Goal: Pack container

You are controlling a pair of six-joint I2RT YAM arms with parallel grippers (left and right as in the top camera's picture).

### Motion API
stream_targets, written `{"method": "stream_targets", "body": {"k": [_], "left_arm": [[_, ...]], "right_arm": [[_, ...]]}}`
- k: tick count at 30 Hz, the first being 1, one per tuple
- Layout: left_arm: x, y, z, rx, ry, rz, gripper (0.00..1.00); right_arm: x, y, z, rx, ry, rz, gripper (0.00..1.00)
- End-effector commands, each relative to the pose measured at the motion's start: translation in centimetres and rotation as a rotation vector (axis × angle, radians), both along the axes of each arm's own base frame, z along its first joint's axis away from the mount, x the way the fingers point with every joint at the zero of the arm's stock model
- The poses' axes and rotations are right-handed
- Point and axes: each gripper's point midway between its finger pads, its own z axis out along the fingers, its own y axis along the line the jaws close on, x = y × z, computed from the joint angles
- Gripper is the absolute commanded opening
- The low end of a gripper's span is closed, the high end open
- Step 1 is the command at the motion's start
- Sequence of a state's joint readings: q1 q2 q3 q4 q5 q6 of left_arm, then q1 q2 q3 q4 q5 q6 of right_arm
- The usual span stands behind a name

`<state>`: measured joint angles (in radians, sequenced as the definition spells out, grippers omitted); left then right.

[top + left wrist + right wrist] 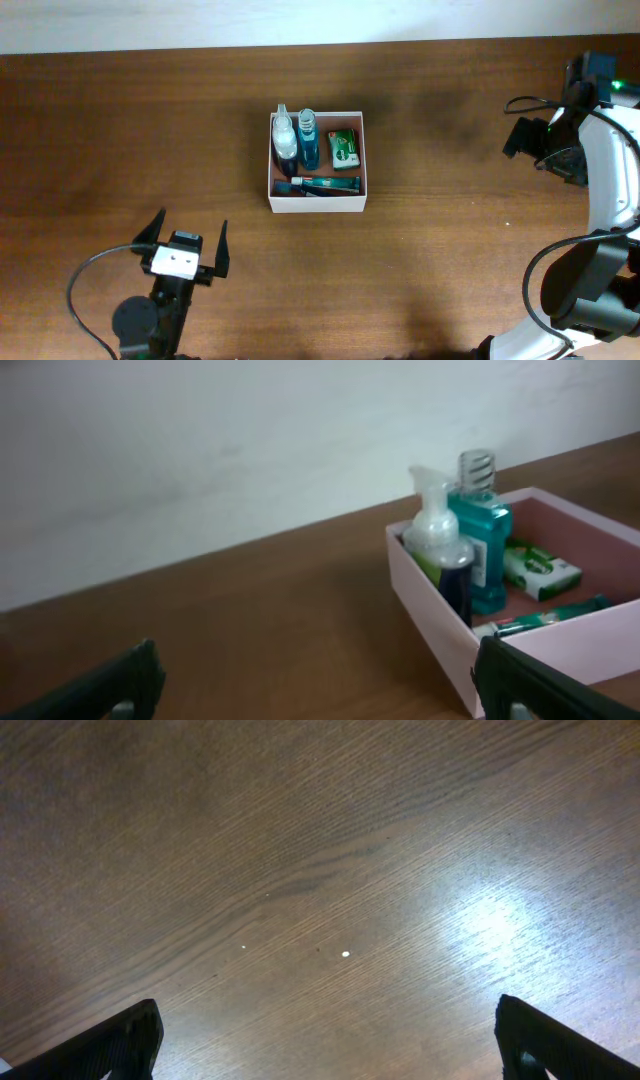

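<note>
Dark wooden table is seen throughout, and the container is set at its centre. A pump bottle, a teal bottle, a green packet and a teal tube are packed inside. The left gripper is held at eight o'clock from it and the right gripper at three o'clock, both released and well apart from it.

Dark brown wooden table: fine streaked grain, with a pale glare patch in the right wrist view. Square shallow open-top container: white outer walls, pinkish-tan interior. Clear plastic pump bottle: white pump head, dark blue lower part. Teal mouthwash bottle: clear ribbed cap. Small flat packet: green with white print. Lying tube: teal, with one dark end. Left gripper: black fingers, white body block.
</note>
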<state>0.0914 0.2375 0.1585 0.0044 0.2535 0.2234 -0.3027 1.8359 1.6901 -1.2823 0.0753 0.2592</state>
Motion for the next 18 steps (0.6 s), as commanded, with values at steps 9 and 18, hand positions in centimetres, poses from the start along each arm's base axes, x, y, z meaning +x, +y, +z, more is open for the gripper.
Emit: {"method": "stream_targets", "body": {"k": [9, 18], "left_arm": [[-0.3, 1.2, -3.1, -0.027, 0.016, 0.074, 1.0], [-0.8, 1.6, -6.0, -0.03, 0.111, 0.1, 1.0]], "right_arm": [[-0.2, -0.4, -0.2, -0.011, 0.01, -0.016, 0.98], [-0.2, -0.4, -0.2, -0.011, 0.011, -0.015, 0.99]]}}
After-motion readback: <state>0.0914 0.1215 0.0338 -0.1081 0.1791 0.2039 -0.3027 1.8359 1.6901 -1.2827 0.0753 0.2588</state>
